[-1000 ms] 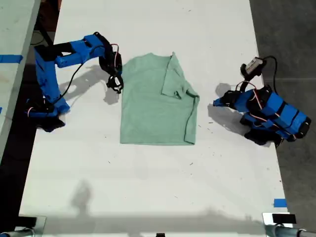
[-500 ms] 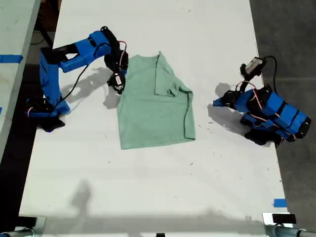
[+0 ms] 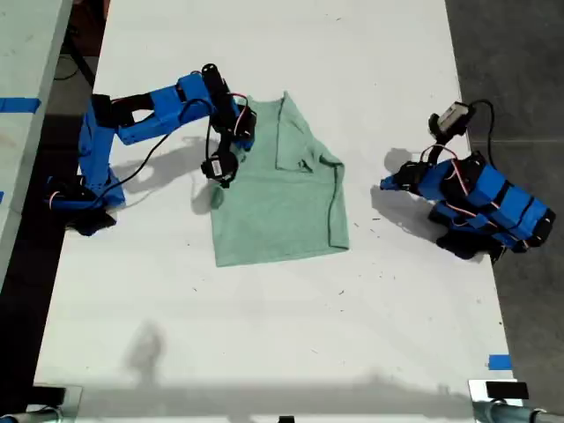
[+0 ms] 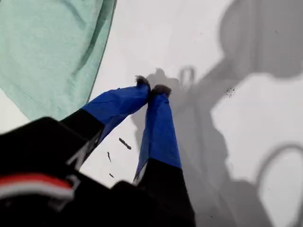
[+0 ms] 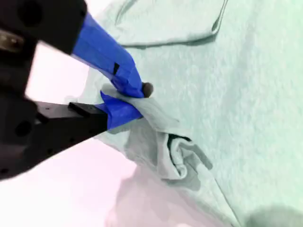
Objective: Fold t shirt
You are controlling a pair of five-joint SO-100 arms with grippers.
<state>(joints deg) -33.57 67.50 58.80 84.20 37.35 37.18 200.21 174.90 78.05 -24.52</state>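
The pale mint-green t shirt (image 3: 282, 207) lies flat mid-table, one sleeve (image 3: 298, 132) folded in over its body. My second gripper (image 3: 221, 170) hangs over the shirt's edge on the exterior view's left, shut on a bunched fold of the cloth (image 5: 161, 142) that is lifted off the table; its tips (image 5: 137, 97) pinch the fabric. My first gripper (image 3: 389, 183) rests low on the table at the exterior view's right, apart from the shirt. Its fingers (image 4: 152, 88) are shut on nothing, with a corner of the t shirt (image 4: 47, 47) beside them.
The white table (image 3: 264, 335) runs wide below the shirt in the exterior view. A second surface with blue tape (image 3: 18, 104) borders the exterior view's left, dark floor its right. A blue tape mark (image 3: 500, 362) sits near the table's lower right corner there.
My second gripper has closed on the shirt's edge and moved toward the exterior view's right, lifting cloth over the body; the shirt slid slightly and tilted. The first arm stayed still.
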